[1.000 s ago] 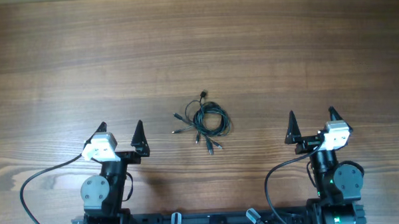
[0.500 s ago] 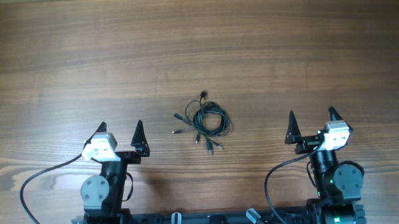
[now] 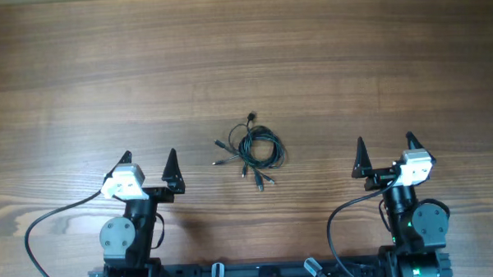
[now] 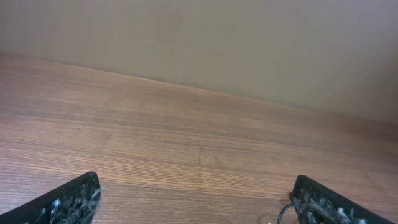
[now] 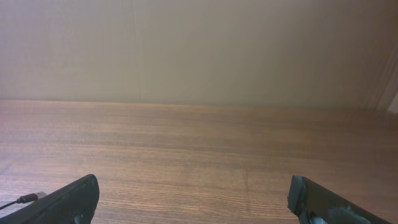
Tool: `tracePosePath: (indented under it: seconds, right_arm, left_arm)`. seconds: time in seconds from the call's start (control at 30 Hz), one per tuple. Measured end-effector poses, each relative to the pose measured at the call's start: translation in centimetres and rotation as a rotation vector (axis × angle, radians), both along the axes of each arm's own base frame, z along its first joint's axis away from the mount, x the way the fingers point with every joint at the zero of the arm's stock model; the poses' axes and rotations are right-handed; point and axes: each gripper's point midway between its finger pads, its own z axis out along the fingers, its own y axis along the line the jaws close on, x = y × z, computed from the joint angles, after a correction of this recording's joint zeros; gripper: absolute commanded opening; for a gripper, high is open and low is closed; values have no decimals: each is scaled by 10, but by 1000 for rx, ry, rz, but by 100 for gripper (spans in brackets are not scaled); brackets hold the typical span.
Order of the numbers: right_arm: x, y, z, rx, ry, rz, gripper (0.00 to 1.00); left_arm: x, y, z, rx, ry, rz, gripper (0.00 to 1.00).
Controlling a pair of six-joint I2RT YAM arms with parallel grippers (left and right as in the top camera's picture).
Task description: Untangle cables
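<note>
Centrally: cables [image 3: 256,148] bundled between left tool [image 3: 148,153], right tool [image 3: 385,138]; untouched.

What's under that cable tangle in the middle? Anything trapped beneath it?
Only the wooden table shows beneath the cables, seen through the coil's open loops in the overhead view. Which strand lies under which is too fine to tell.

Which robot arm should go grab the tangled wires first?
Probably the left. The left tool, open, sits nearer the cables than the right tool, and loose plug ends poke out toward its side. Neither touches them yet.
</note>
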Motion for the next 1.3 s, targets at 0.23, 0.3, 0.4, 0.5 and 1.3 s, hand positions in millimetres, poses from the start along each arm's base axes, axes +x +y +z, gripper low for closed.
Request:
tracePosePath:
  seconds: [0.23,0.3,0.4,0.5,1.3]
  right_arm:
    - [0,0,0,0,0,0,100]
    - [0,0,0,0,0,0,100]
    - [0,0,0,0,0,0,100]
    - [0,0,0,0,0,0,100]
    - [0,0,1,0,-4,0,100]
  left_arm:
    - [0,0,0,0,0,0,100]
    - [0,0,0,0,0,0,100]
    - [0,0,0,0,0,0,100]
    - [0,-1,0,0,0,-6,100]
    - [-5,-22,55,-55,476,-111,100]
